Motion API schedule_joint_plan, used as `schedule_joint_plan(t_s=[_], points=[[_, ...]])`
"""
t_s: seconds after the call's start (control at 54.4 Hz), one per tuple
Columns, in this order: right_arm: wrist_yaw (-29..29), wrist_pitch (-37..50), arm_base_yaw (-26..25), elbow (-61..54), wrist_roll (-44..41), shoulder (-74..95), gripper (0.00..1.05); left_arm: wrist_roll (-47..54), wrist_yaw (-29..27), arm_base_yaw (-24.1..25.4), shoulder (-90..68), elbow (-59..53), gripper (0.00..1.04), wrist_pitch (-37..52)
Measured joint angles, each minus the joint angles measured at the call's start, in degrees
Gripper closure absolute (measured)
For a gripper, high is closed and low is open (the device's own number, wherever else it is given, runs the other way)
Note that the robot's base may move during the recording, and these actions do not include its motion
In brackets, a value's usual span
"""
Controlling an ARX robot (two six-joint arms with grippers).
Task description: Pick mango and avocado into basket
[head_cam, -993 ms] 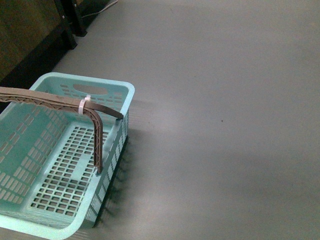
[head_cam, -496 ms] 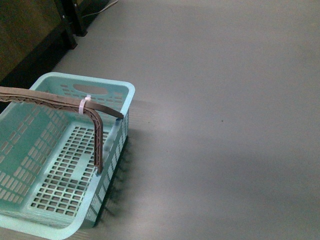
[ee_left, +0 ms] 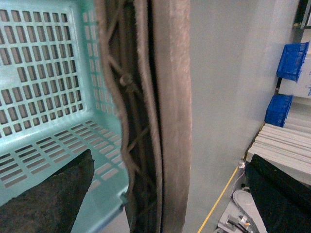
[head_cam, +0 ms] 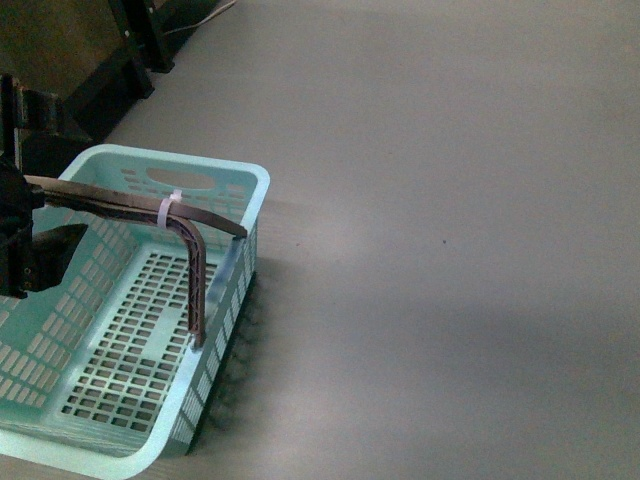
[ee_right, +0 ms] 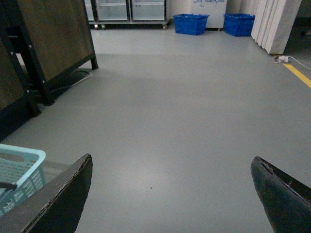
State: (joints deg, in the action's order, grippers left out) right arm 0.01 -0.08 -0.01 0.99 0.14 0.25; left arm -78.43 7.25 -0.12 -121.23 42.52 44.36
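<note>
Front view: we see the turquoise basket (head_cam: 255,190) at the near left on a bare grey floor (head_cam: 450,200). It holds nothing. Its brownish handle (head_cam: 200,290) stands up across the top, with a white zip tie (head_cam: 167,210) by the bend. The left gripper (head_cam: 40,190) shows at the left edge, one dark finger above the handle bar and one below it. We find no mango and no avocado in this view.

Left wrist view: we look along the handle bar at close range. It runs between two dark fingers (ee_left: 43,199) that stand well apart, so the jaws are spread and hold nothing. We cannot tell whether either finger touches the bar.

Right wrist view: the right gripper (ee_right: 171,162) hangs over open floor, jaws wide and empty. The basket corner lies at the near left and blue crates (ee_right: 190,23) at the far wall. Again we see no fruit.

Our worry is the left gripper: with the handle between its fingers, any sideways or upward move could hook the bar and drag or tip the basket
</note>
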Motion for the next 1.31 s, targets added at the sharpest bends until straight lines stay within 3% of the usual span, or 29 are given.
schedule_joint_plan(t_s=[0.184, 0.257, 0.404, 0.625, 0.809, 1.011, 1.305], points=[[0.0, 0.0, 0.0, 0.0, 0.0, 0.0, 0.09, 1.5, -0.5, -0.3, -4.2, 4.7, 0.13, -1.9], [0.0, 0.0, 0.0, 0.0, 0.0, 0.0, 0.09, 1.7, -0.5, -0.4, -4.8, 5.1, 0.24, -1.9], [0.0, 0.0, 0.0, 0.0, 0.0, 0.0, 0.09, 2.6, -0.9, -0.9, -5.2, 5.4, 0.56, -1.7], [0.0, 0.0, 0.0, 0.0, 0.0, 0.0, 0.09, 1.8, -0.8, -1.2, -5.1, 4.0, 0.87, 0.1], [0.0, 0.0, 0.0, 0.0, 0.0, 0.0, 0.09, 2.1, -1.0, -1.2, -1.7, 0.4, 0.88, -0.5], [0.0, 0.0, 0.0, 0.0, 0.0, 0.0, 0.09, -1.1, -2.9, -1.2, 12.5, -5.9, 0.88, -5.7], [0.0, 0.0, 0.0, 0.0, 0.0, 0.0, 0.09, -7.1, -4.4, -1.8, 48.3, -8.6, 0.88, -28.9]])
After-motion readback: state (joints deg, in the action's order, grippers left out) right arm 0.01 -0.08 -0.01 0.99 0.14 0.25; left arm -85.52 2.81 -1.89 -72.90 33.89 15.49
